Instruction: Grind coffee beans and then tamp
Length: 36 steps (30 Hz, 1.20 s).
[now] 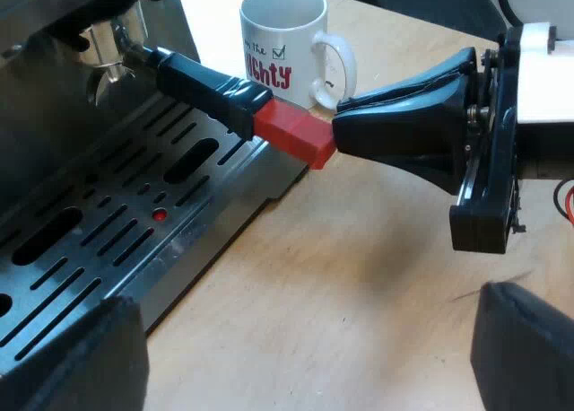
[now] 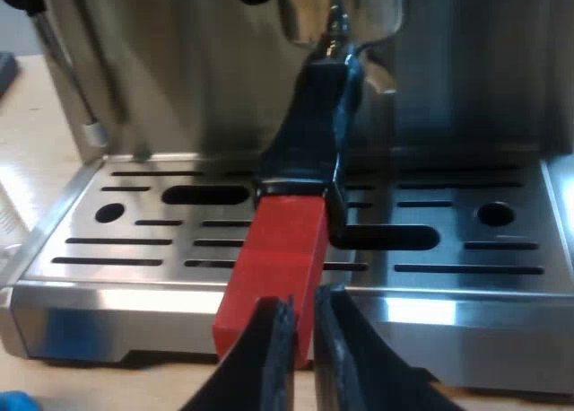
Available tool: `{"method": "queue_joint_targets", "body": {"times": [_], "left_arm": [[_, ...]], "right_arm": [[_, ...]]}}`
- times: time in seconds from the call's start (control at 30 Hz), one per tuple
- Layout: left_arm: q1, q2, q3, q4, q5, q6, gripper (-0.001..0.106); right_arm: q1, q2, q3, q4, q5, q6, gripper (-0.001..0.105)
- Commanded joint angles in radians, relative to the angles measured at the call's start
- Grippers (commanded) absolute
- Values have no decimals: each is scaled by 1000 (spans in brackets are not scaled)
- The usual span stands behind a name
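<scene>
The metal holder (image 1: 112,65) sits locked in the espresso machine's front (image 2: 206,79). Its dark handle (image 2: 314,133) sticks out over the drip tray (image 1: 99,240) and ends in a red block (image 2: 273,258). My right gripper (image 2: 303,308) has its fingers (image 2: 273,357) pressed almost together, with only a thin slit between them. Its tips touch the outer end of the red block (image 1: 296,135), which is not between them. My left gripper (image 1: 309,366) hangs open over the wooden table beside the tray, holding nothing, and from it the right gripper (image 1: 339,133) shows at the red end.
A white mug (image 1: 287,43) with red and dark lettering stands on the table just beyond the handle's red end. The steam wand (image 2: 76,88) hangs at one side of the machine's front. Bare wooden tabletop (image 1: 359,276) lies beneath my left gripper.
</scene>
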State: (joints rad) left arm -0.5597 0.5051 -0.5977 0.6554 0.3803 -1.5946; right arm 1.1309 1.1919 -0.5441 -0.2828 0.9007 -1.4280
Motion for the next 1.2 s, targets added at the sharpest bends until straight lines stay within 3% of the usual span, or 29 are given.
{"method": "queue_joint_targets", "body": {"times": [0.03,0.73,0.93,1.2], "left_arm": [[-4,-2,-1,-4,6,6,79],[-4,-2,-1,-4,6,6,79],[-4,-2,-1,-4,6,6,79],[-4,-2,-1,-4,6,6,79]], "right_arm": [[-49,1,-4,-36,52,-6,8],[-25,1,-4,-27,54,-16,8],[18,1,-4,-27,111,-77,8],[83,1,-4,-27,173,-79,8]]}}
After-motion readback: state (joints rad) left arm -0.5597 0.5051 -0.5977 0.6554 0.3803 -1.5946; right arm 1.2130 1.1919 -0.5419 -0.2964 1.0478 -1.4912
